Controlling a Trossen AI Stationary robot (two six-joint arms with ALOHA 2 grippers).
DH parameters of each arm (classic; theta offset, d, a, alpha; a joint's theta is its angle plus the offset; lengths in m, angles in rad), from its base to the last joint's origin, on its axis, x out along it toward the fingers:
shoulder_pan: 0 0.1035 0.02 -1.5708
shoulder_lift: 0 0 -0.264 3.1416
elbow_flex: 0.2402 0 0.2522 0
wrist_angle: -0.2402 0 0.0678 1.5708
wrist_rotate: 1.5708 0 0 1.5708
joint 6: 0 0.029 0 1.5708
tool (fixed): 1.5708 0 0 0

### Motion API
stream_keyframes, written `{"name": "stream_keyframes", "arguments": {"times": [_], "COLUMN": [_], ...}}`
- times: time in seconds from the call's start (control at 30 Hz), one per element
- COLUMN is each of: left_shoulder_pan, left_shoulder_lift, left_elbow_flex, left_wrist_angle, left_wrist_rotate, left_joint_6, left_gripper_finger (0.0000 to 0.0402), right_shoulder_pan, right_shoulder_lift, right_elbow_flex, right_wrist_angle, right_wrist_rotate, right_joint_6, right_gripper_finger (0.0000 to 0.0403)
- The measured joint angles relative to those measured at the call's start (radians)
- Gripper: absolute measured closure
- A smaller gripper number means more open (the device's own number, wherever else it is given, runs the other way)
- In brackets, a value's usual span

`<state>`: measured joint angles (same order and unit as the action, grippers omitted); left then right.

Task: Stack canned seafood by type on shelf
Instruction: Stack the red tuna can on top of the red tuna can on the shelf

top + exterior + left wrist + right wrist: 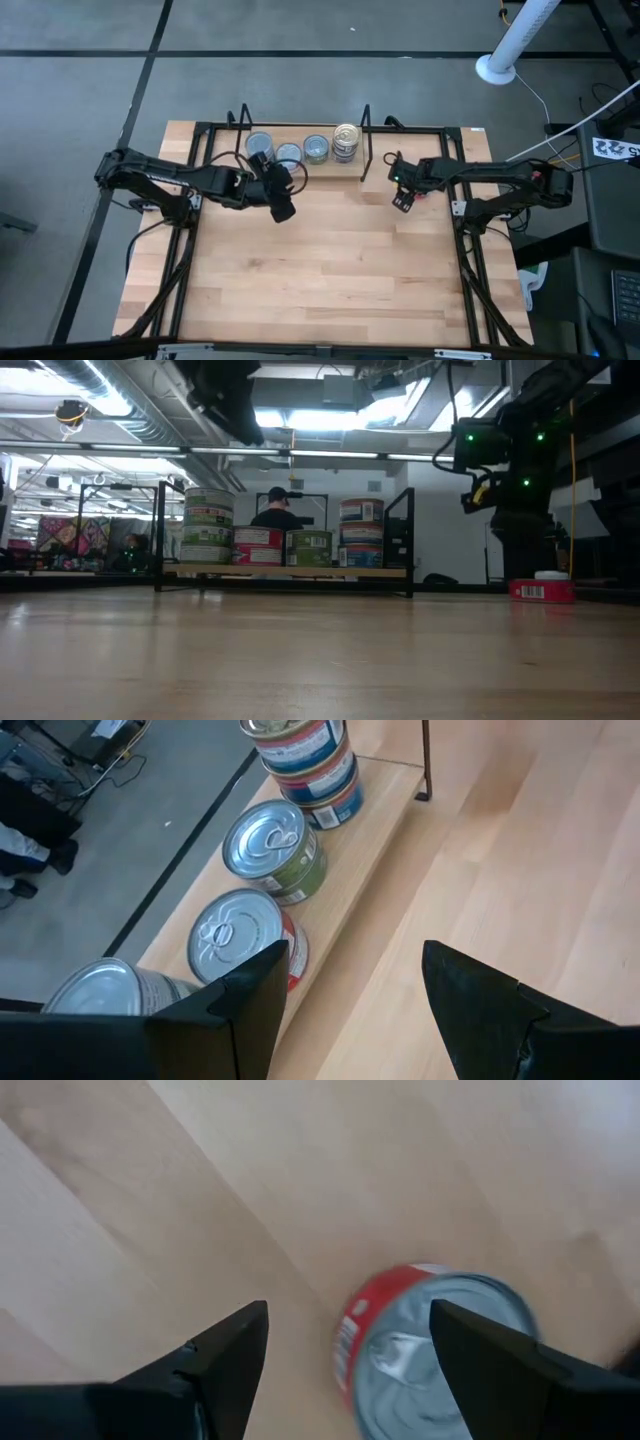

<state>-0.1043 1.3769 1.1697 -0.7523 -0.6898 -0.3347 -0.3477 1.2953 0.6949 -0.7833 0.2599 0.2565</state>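
Observation:
The shelf (290, 572) stands at the table's far edge. It bears a stack of green-white tins (208, 525), two stacked red tins (258, 546), two stacked green tins (275, 845) and a stack of blue and red tins (310, 765). My left gripper (350, 1010) hovers open in front of the shelf's left part, with nothing between its fingers. One red-labelled tin (430, 1355) with a silver lid rests flat on the table (541, 590) at the right. My right gripper (350, 1365) hangs open above it, pointing steeply down, clear of the tin.
Black frame rails (470, 250) run along the table's sides and far edge. A white post (510, 45) stands beyond the far right corner. A person (275, 510) shows in the room behind the shelf. Bare wood (330, 280) stretches toward the near edge.

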Motion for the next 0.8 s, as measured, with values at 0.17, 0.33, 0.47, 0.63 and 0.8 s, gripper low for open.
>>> {"name": "stream_keyframes", "arguments": {"times": [0.17,0.33,0.47,0.63,0.8], "left_shoulder_pan": [0.000,0.000,0.000,0.000,0.000], "left_shoulder_lift": [0.000,0.000,0.000,0.000,0.000], "left_elbow_flex": [-0.017,-0.018,-0.018,-0.018,-0.018], "left_wrist_angle": [0.008,0.010,0.010,0.010,0.010], "left_wrist_rotate": [0.000,0.000,0.000,0.000,0.000], "left_joint_6": [-0.006,-0.007,-0.007,-0.007,-0.007], "left_gripper_finger": [0.0176,0.0176,0.0176,0.0176,0.0176], "right_shoulder_pan": [0.000,0.000,0.000,0.000,0.001], "right_shoulder_lift": [0.000,0.000,-0.001,-0.002,-0.003], "right_elbow_flex": [-0.036,-0.063,-0.080,-0.080,-0.080], "right_wrist_angle": [0.043,0.062,0.086,0.088,0.093], "right_wrist_rotate": [-0.033,-0.018,-0.040,-0.068,-0.127], "right_joint_6": [0.000,0.000,0.018,0.028,0.046], "right_gripper_finger": [0.0123,0.0123,0.0123,0.0123,0.0123]}}
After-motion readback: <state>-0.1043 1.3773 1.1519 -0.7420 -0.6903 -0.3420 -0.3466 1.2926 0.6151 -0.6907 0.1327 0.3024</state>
